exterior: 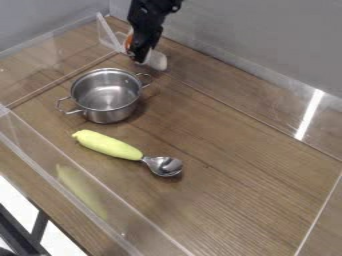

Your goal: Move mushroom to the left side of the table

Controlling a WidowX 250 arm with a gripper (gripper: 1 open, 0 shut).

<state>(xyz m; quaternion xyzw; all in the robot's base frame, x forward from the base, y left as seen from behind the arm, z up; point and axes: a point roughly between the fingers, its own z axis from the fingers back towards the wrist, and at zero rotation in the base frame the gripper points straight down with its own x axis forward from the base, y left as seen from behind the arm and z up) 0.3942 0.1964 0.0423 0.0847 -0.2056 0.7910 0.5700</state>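
At the back of the table (234,140), my black gripper (147,54) hangs just behind the steel pot. It is shut on the mushroom (158,61), whose cream-white stem sticks out to the lower right of the fingers. The gripper body covers most of the orange-brown cap. The mushroom appears lifted slightly off the wood, close to the rear wall.
A steel pot (106,93) with side handles stands at the left centre. A yellow-handled metal spoon (127,153) lies in front of it. Low clear acrylic walls (301,110) border the tabletop on all sides.
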